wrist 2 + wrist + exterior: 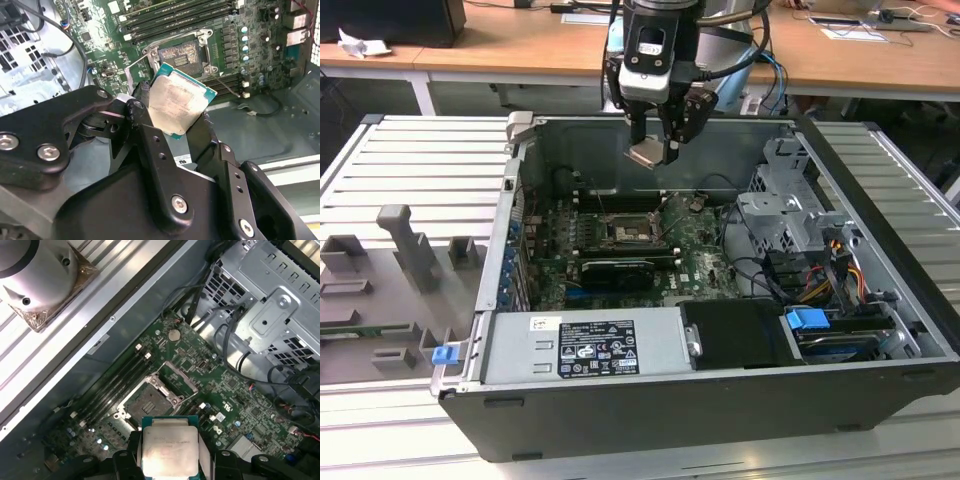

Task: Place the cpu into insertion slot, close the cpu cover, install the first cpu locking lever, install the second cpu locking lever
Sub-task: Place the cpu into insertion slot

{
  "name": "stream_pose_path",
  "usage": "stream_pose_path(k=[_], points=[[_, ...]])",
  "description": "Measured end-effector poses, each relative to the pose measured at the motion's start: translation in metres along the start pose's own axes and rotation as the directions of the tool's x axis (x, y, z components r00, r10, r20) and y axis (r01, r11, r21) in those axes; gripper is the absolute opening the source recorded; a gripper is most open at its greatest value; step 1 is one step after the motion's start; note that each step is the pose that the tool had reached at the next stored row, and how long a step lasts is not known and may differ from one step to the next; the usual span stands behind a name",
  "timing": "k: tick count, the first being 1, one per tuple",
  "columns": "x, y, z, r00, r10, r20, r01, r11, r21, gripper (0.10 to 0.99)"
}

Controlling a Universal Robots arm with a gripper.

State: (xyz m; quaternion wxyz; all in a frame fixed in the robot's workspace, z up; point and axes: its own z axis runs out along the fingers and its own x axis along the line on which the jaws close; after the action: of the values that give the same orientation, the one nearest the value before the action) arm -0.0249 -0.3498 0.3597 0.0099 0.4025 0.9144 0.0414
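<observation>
Gripper (656, 150) over open computer case (880, 400), fingers (152, 145) clamped on the cpu (646, 153).
Pale face visible in both wrist views; held by opposite edges, tilted, well above the insertion slot (623, 232) mid green board (235, 395), slot's dark centre exposed.

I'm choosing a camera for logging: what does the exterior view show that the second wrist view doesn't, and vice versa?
Exterior view: the whole open case, its labelled power supply, grey fixtures on that view's left, desks behind.
Second wrist view: the cpu with its pale face and green edge close up, and the black linkage of the jaws.
Both: the cpu held in the jaws above the board, and the empty slot.
</observation>
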Motion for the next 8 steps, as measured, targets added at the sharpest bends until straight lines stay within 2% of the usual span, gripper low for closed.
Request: stream_pose_path(k=[8], points=[[0.0, -0.0002, 0.0016, 0.9965, 0.084, 0.0071, -0.084, 0.9965, -0.001, 0.541]])
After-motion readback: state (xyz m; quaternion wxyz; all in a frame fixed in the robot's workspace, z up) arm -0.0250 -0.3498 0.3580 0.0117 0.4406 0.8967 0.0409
